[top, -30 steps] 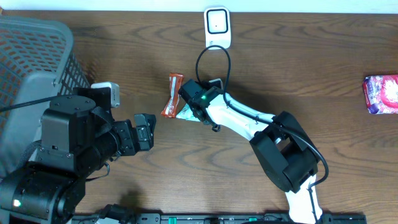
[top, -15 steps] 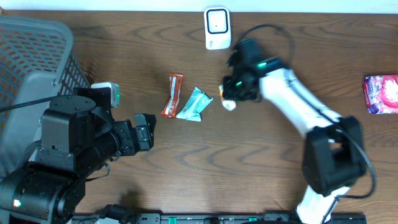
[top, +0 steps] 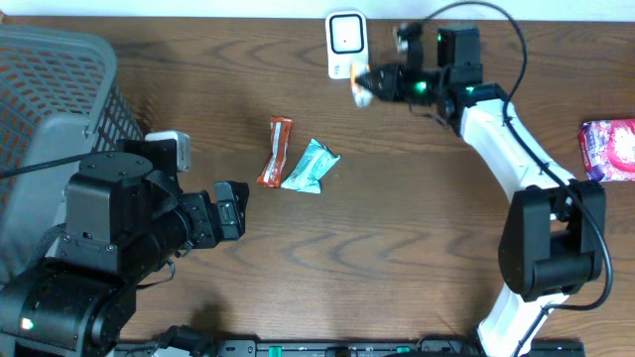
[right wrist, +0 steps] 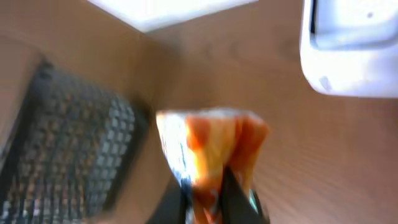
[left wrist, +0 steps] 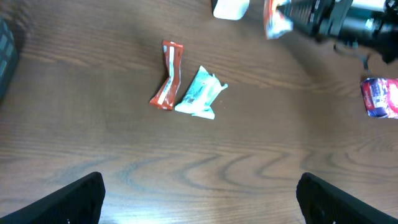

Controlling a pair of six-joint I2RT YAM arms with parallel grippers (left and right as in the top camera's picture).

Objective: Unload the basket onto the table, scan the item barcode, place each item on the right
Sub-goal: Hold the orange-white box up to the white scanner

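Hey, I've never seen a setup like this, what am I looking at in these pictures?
A left robot arm and a right robot arm work at a wooden table. One picture looks down from above; the other two come from cameras on the wrists. The left gripper is open and empty. The right gripper is shut on a small orange packet, held beside the white scanner. On the table lie a red snack packet, a teal packet and a pink packet; a basket stands at the left.

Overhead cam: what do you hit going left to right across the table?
Basket → red-orange bar → teal packet → white scanner → orange packet in the right hand → pink packet.
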